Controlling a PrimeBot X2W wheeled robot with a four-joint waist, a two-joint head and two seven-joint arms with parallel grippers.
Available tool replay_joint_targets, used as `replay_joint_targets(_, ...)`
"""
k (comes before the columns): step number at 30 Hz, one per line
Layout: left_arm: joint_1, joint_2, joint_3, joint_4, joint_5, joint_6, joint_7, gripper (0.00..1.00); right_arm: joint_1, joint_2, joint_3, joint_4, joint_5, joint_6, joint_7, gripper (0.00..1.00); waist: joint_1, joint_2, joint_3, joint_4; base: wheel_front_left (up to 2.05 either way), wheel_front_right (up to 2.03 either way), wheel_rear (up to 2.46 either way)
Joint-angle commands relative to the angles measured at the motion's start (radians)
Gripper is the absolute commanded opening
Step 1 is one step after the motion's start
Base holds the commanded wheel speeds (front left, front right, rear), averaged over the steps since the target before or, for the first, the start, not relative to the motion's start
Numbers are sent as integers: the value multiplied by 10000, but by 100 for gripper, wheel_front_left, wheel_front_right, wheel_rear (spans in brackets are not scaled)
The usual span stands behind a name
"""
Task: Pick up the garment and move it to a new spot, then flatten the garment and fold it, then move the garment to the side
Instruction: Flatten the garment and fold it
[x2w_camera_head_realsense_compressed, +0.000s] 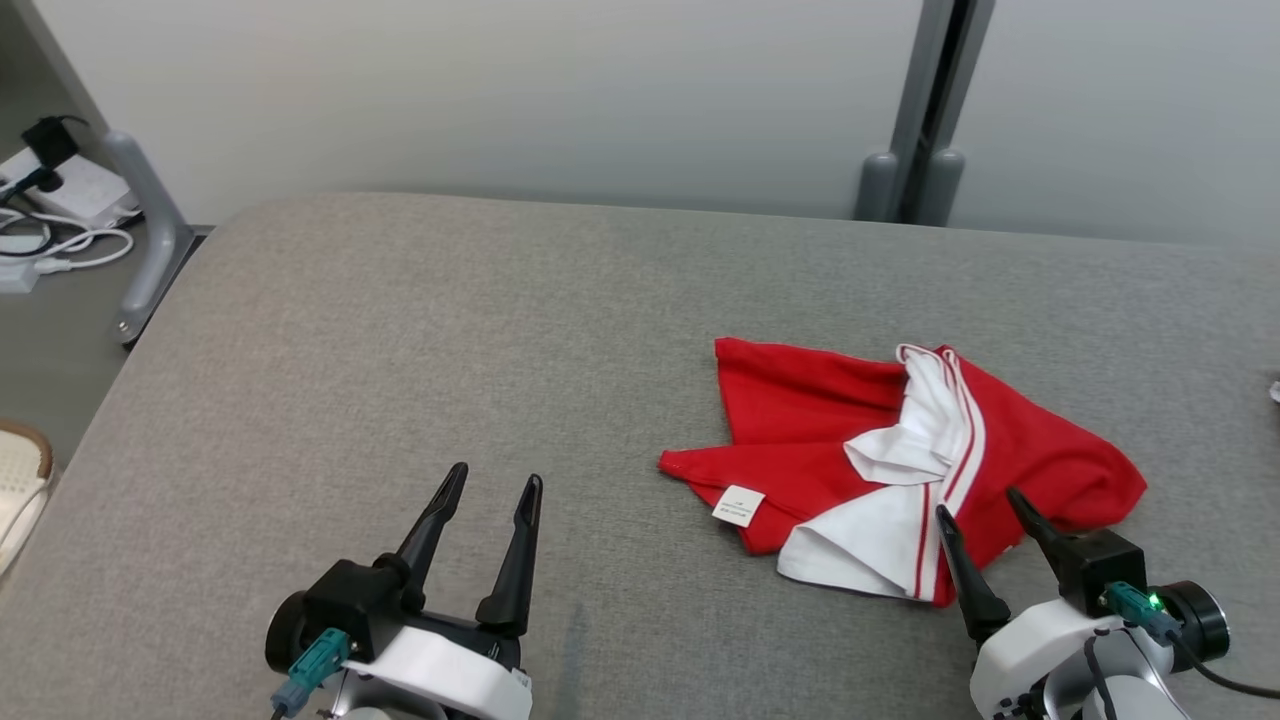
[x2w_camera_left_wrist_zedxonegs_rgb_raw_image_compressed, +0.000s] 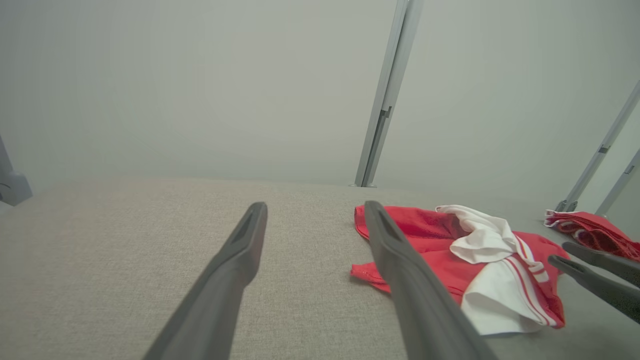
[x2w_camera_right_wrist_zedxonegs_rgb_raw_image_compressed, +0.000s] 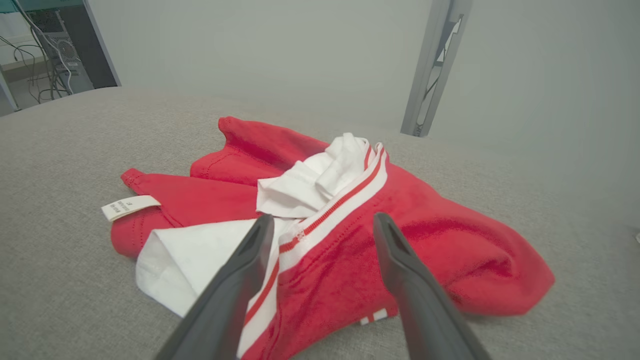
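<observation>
Garment (x2w_camera_head_realsense_compressed: 830, 420) lies crumpled on the grey pad (x2w_camera_head_realsense_compressed: 400, 330), unheld. My right claw (x2w_camera_head_realsense_compressed: 976, 502) is spread wide over its near edge, lined up for the pick. My left claw (x2w_camera_head_realsense_compressed: 497, 474) is also spread and empty, parked well off its label (x2w_camera_head_realsense_compressed: 738, 505) corner to leave room.

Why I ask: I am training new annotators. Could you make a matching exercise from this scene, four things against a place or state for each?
Column one
1. garment
2. care label
3. left end effector
4. right end effector

Column two
A. open, over bare grey surface, apart from the garment
B. crumpled, red and white, right of centre in the head view
C. open, fingers pointing at the garment's near edge
D. small, white, at the garment's near left edge

Pairs: 1-B, 2-D, 3-A, 4-C
</observation>
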Motion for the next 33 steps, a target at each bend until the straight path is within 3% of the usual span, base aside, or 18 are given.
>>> replay_joint_targets(1,-202,45,-45,9,-73,-20,-28,100,-259,31,-127,397,-252,-3,6,100,0,0,169,248,0,0,0)
replay_joint_targets(8,-208,43,-84,32,-54,-6,-28,100,-526,186,-695,1267,-795,-3,6,100,0,0,267,545,0,0,0)
replay_joint_targets(10,-182,43,-87,54,-36,-11,-28,100,-568,246,-861,1464,-912,-3,6,15,0,0,250,594,0,0,0)
replay_joint_targets(11,-170,45,-84,62,-26,-13,-28,100,-588,277,-927,1473,-930,-3,6,0,0,0,235,611,0,0,0)
replay_joint_targets(21,11,45,-50,137,25,-50,-28,100,-894,491,125,-12,281,-3,6,0,0,0,-187,429,0,0,0)
replay_joint_targets(24,90,45,8,136,43,-46,-28,100,-1088,295,265,-604,589,-3,6,0,0,0,-341,253,0,0,0)
replay_joint_targets(27,223,45,49,162,83,-67,-27,100,-1242,23,17,-1119,737,-3,6,0,0,0,-473,39,0,0,0)
replay_joint_targets(33,259,43,151,113,55,-70,-27,100,-923,-515,-1433,-1544,1234,-3,6,0,0,0,-574,-392,0,0,0)
